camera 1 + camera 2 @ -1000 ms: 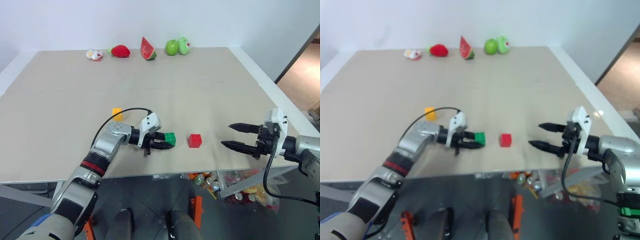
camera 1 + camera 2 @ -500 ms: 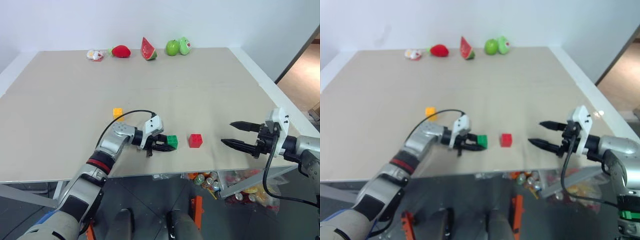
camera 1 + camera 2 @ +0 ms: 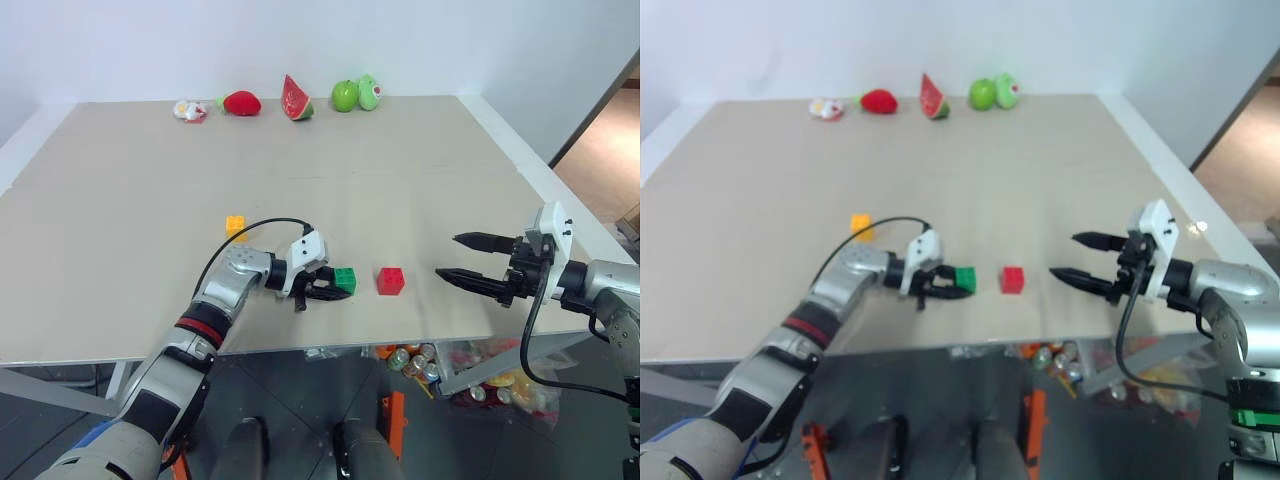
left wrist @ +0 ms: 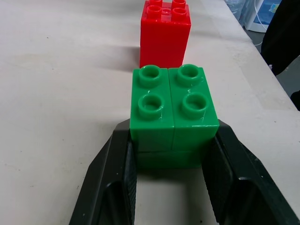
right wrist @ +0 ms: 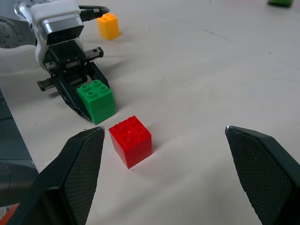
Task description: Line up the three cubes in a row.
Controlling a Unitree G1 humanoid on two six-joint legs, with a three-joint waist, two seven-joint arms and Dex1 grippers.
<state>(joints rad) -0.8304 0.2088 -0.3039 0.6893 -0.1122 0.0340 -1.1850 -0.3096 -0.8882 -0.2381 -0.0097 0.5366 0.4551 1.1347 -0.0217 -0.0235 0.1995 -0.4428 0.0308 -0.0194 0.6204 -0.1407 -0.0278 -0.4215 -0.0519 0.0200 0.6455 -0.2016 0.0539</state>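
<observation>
The left end effector (image 3: 322,288) stays clamped on the green cube (image 4: 173,110), resting on the tabletop (image 3: 400,200) just short of the red cube (image 3: 391,281), the right end effector (image 3: 470,260) has crept closer, fingers spread, and the yellow-orange cube (image 3: 235,225) waits behind.

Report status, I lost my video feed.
Left hand shut on green studded plastic cube. Right hand open, empty. Red studded plastic cube just beyond it, a gap apart; yellow-orange studded plastic cube off-line.

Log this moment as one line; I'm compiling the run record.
left claw: shut on green cube | right claw: open, holding nothing | red cube: beside green, apart | yellow-orange cube: off alone
</observation>
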